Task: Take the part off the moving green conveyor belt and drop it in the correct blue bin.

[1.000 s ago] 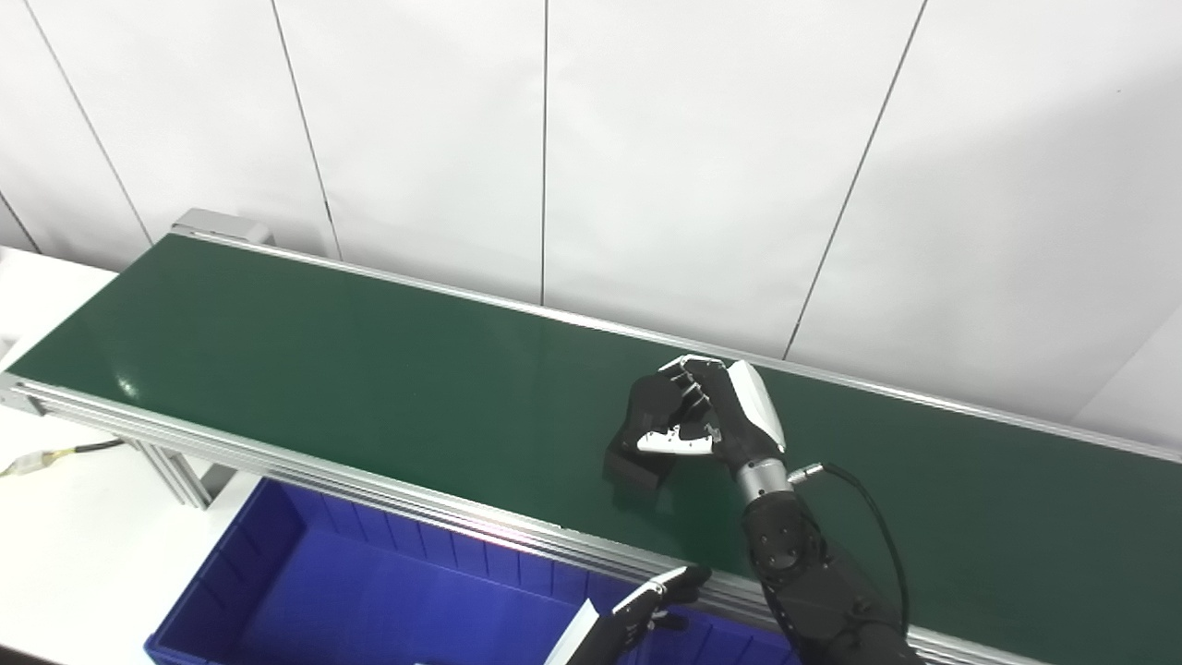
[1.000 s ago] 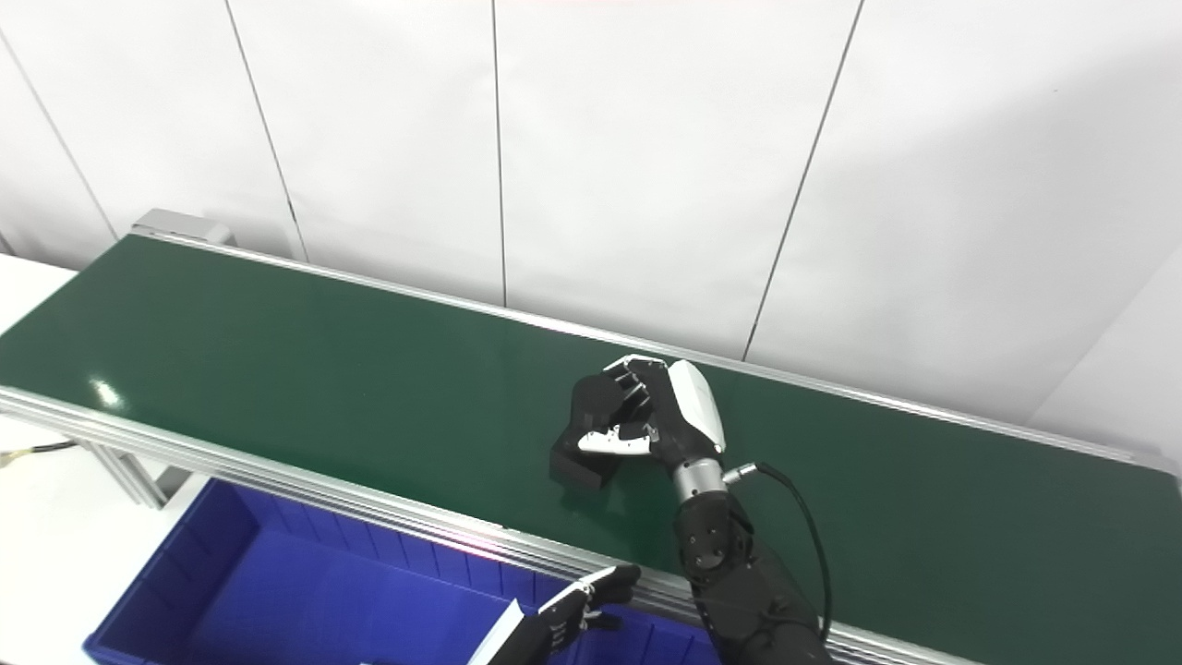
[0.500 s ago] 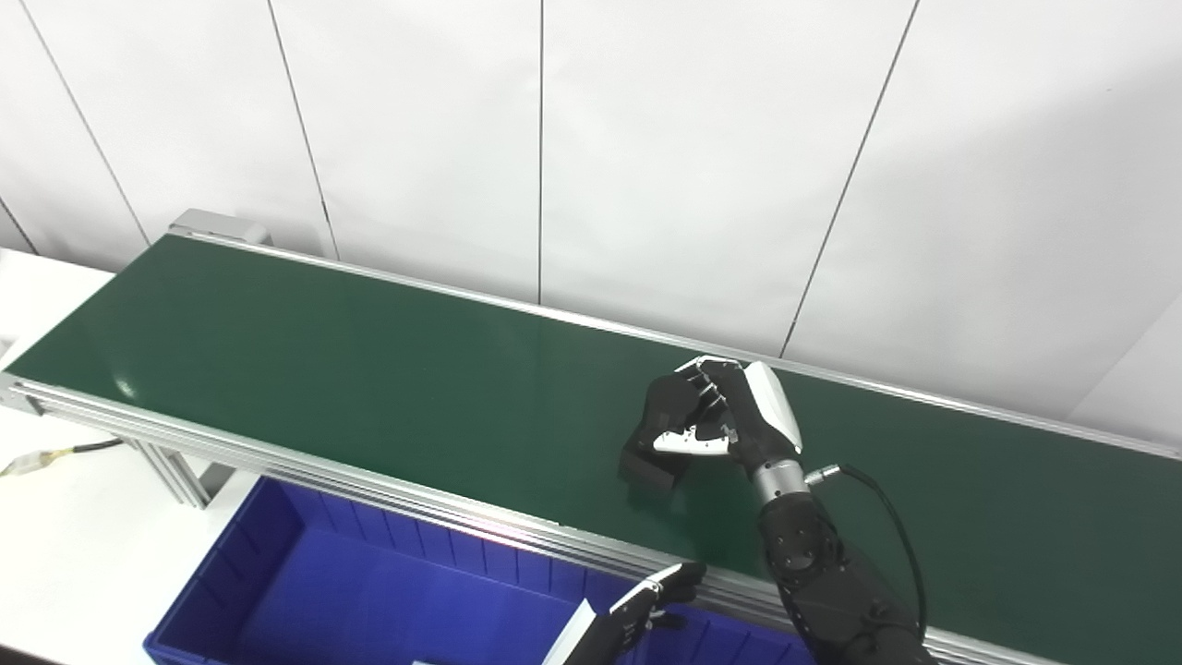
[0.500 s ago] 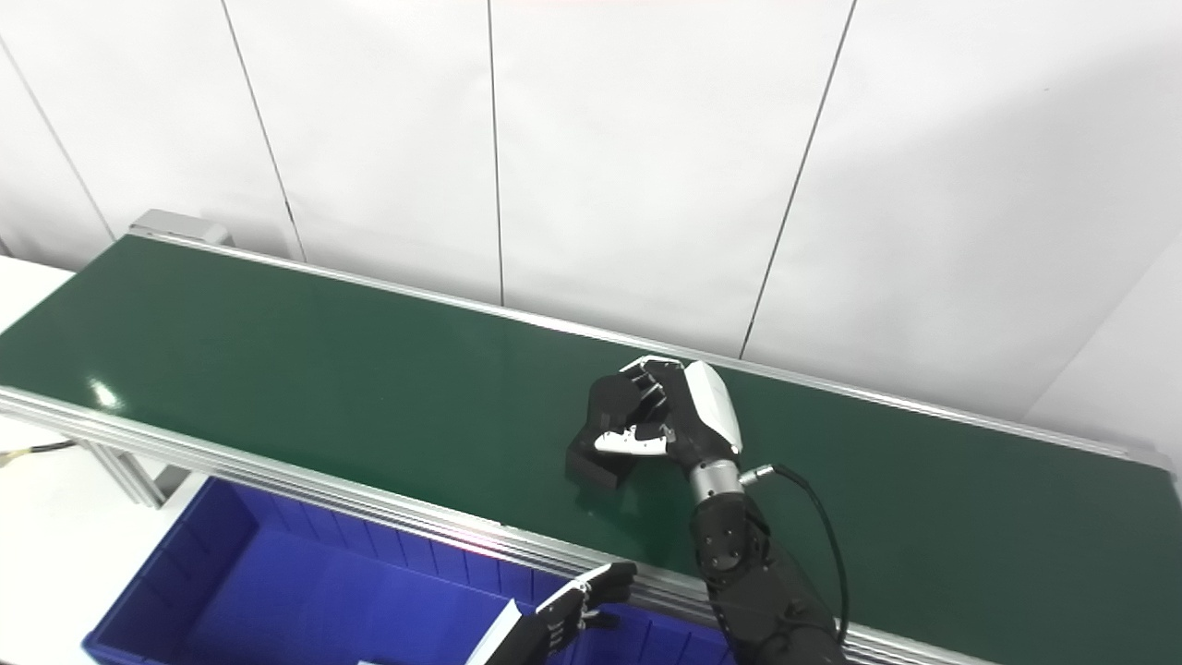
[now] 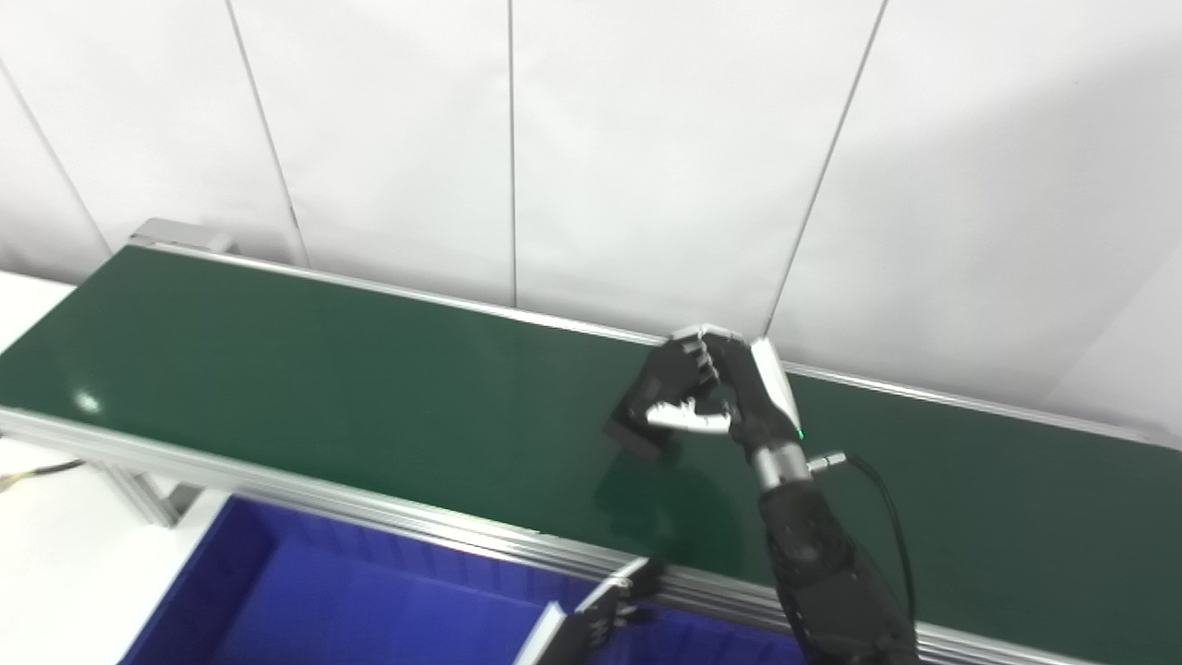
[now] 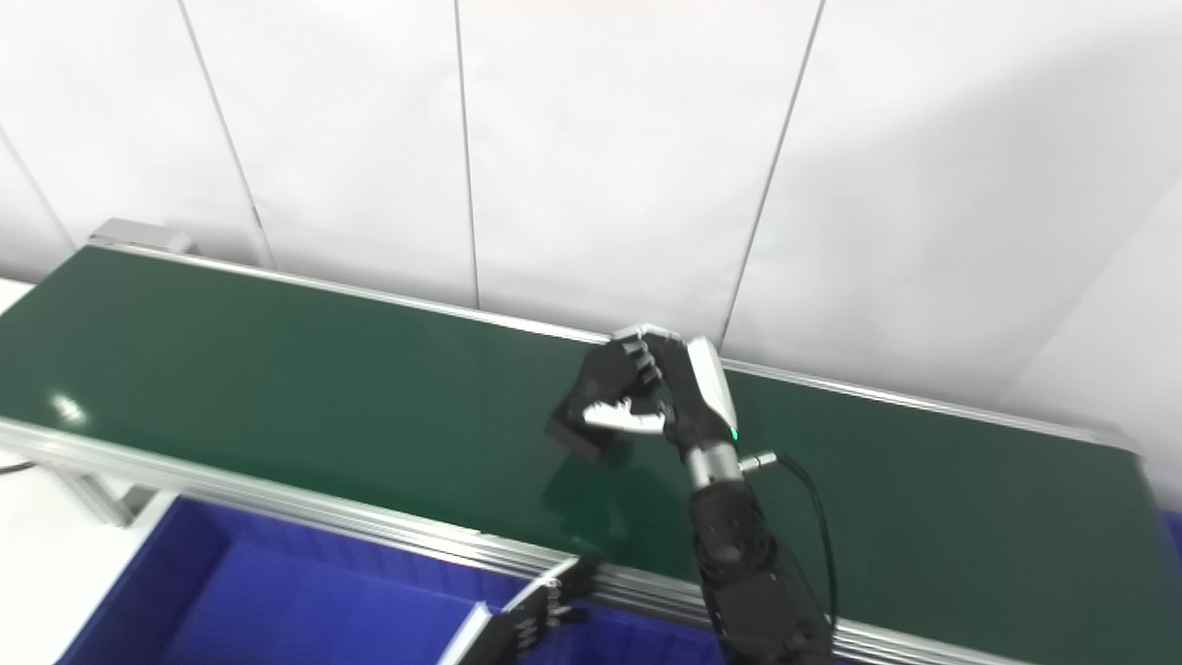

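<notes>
A black, blocky part with matte faces is clasped in the right hand, fingers curled over its top and the white-tipped thumb pressed against its near side. The part is held above the belt, with its dark shadow cast on the surface below. The belt is a smooth, slightly glossy green band framed by ribbed aluminium rails. The right hand's back is covered by a white shell, and a black cable is looped from its metal wrist. The left hand is seen low at the near rail, over the bin, a deep blue plastic tub with ribbed walls; only part of it shows, so its state cannot be told. White panelled walls stand behind the belt, and a white counter lies at the left.
</notes>
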